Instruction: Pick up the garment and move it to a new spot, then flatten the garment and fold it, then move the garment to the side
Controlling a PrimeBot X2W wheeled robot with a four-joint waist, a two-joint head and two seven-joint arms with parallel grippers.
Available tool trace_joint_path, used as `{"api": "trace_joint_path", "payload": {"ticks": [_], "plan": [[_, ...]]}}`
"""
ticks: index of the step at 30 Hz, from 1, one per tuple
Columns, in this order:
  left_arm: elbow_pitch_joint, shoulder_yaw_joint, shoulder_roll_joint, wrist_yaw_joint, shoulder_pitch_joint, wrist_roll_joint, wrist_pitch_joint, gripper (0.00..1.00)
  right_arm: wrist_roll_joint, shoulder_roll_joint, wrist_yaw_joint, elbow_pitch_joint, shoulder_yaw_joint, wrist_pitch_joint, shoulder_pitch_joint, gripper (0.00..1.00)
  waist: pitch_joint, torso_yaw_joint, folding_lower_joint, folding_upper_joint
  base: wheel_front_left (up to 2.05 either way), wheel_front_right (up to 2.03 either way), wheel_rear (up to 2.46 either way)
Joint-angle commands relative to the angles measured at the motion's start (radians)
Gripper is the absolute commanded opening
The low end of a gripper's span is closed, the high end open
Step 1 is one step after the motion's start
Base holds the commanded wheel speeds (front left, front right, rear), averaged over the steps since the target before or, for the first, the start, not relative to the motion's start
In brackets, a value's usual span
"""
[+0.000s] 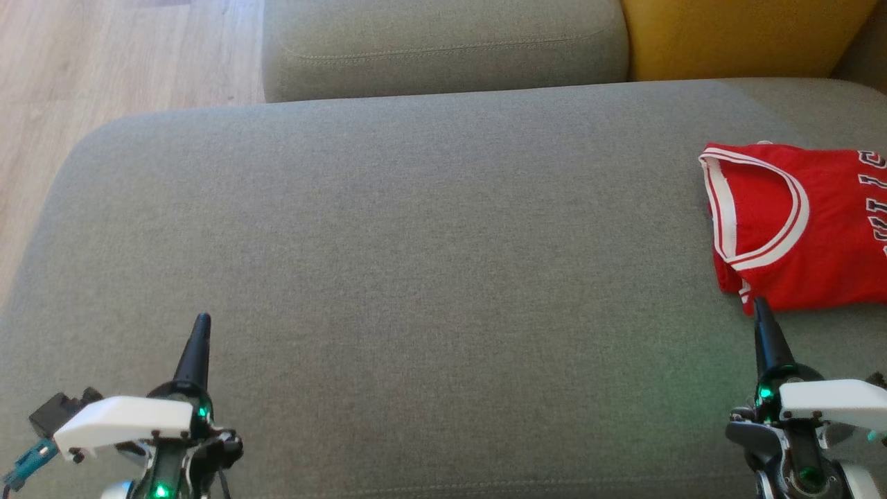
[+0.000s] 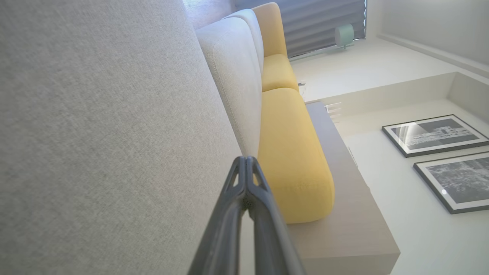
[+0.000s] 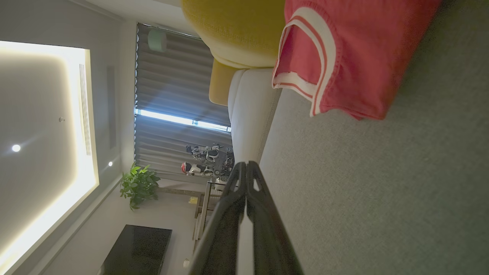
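The garment (image 1: 804, 229) is a red jersey with white-and-red striped trim, folded flat at the right edge of the grey sofa seat (image 1: 416, 277); part of it runs out of the head view. The right wrist view shows the garment (image 3: 355, 53) ahead of the fingers. My right gripper (image 1: 761, 305) is shut and empty, its tip just short of the garment's near edge. My left gripper (image 1: 202, 320) is shut and empty over bare cushion at the lower left. Both pairs of fingertips meet in the left wrist view (image 2: 246, 160) and the right wrist view (image 3: 244, 165).
A grey back cushion (image 1: 443, 45) and a yellow cushion (image 1: 741, 34) stand behind the seat. Wooden floor (image 1: 104, 69) lies past the seat's left edge. Bare seat fabric stretches between the two grippers.
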Motion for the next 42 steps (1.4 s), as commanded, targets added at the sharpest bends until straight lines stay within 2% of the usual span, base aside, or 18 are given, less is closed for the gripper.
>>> {"api": "trace_joint_path", "payload": {"ticks": [1,21,42], "plan": [[-0.029,0.048,0.004,-0.012,-0.060,-0.032,0.012,0.00,0.038,-0.021,-0.001,-0.025,0.010,-0.008,-0.062,0.00,0.000,0.000,0.0000,0.0000,0.00,0.00,0.00],[-0.015,0.112,-0.021,-0.051,-0.084,-0.240,0.067,0.00,0.267,-0.020,-0.001,0.021,-0.009,-0.005,-0.091,0.00,0.001,-0.002,0.0000,0.0000,0.00,0.00,0.00],[-0.015,0.115,-0.024,-0.051,-0.084,-0.237,0.070,0.00,0.262,-0.016,-0.001,0.021,-0.015,0.000,-0.092,0.00,0.001,-0.002,0.0000,0.0000,0.00,0.00,0.00]]}}
